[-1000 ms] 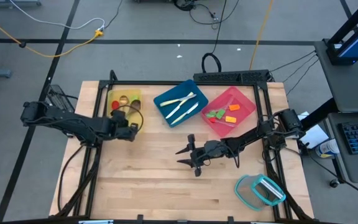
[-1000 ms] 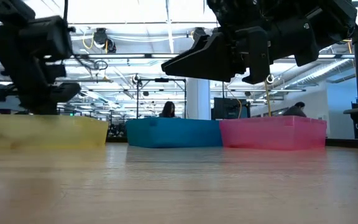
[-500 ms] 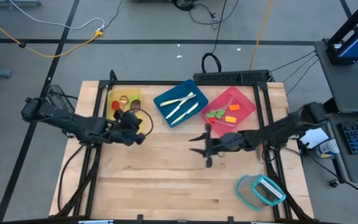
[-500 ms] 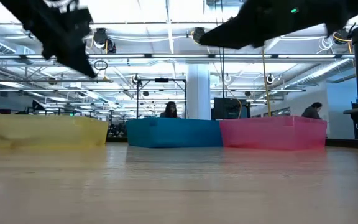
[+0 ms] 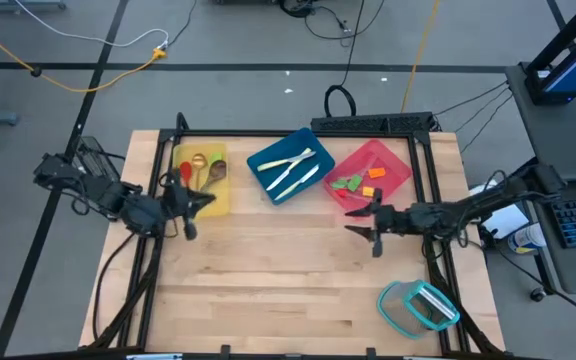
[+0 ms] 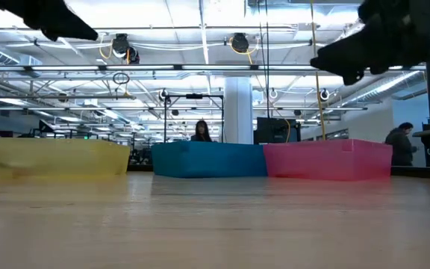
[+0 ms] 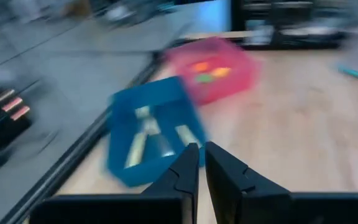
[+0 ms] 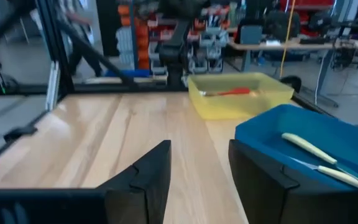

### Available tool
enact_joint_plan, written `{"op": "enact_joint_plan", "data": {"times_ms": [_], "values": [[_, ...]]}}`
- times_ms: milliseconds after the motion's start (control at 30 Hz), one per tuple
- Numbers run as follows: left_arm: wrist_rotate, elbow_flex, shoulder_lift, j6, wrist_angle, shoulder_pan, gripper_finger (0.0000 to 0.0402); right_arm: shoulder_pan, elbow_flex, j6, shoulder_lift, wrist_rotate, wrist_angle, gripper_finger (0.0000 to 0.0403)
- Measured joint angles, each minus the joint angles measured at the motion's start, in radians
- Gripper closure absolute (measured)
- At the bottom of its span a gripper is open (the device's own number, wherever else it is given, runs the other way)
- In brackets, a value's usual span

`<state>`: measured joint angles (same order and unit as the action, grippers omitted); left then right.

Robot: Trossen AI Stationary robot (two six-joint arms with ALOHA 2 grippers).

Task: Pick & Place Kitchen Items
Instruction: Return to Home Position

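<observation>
Right hand [image 5: 361, 235] withdrew beside pink tray [image 5: 395, 160], left hand [image 5: 195, 203] upward.

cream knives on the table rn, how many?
3. All three lie in the blue tray: the back knife nearer the table's far edge, the other two right beside it. The overhead view sees into every tray, so none looks hidden.
</observation>
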<state>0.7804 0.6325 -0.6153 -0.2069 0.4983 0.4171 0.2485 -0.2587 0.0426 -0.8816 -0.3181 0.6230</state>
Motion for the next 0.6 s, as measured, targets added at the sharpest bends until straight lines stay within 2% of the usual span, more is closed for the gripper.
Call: {"op": "enact_joint_plan", "data": {"times_ms": [133, 200, 433, 600], "values": [[-0.245, -0.142, 0.089, 0.247, -0.248, 0.004, 0.0369, 0.000, 0.093, -0.001, 0.110, -0.001, 0.049, 0.0248], [-0.327, -0.207, 0.123, 0.338, -0.349, 0.001, 0.0369, 0.000, 0.127, -0.001, 0.167, 0.005, 0.050, 0.0248], [-0.336, -0.308, 0.272, 0.445, -0.377, -0.027, 0.0369, 0.000, 0.186, -0.056, 0.320, 0.007, -0.049, 0.0248], [-0.335, -0.378, 0.400, 0.458, -0.373, -0.043, 0.0369, 0.000, 0.192, -0.088, 0.406, 0.008, -0.137, 0.0248]]}}
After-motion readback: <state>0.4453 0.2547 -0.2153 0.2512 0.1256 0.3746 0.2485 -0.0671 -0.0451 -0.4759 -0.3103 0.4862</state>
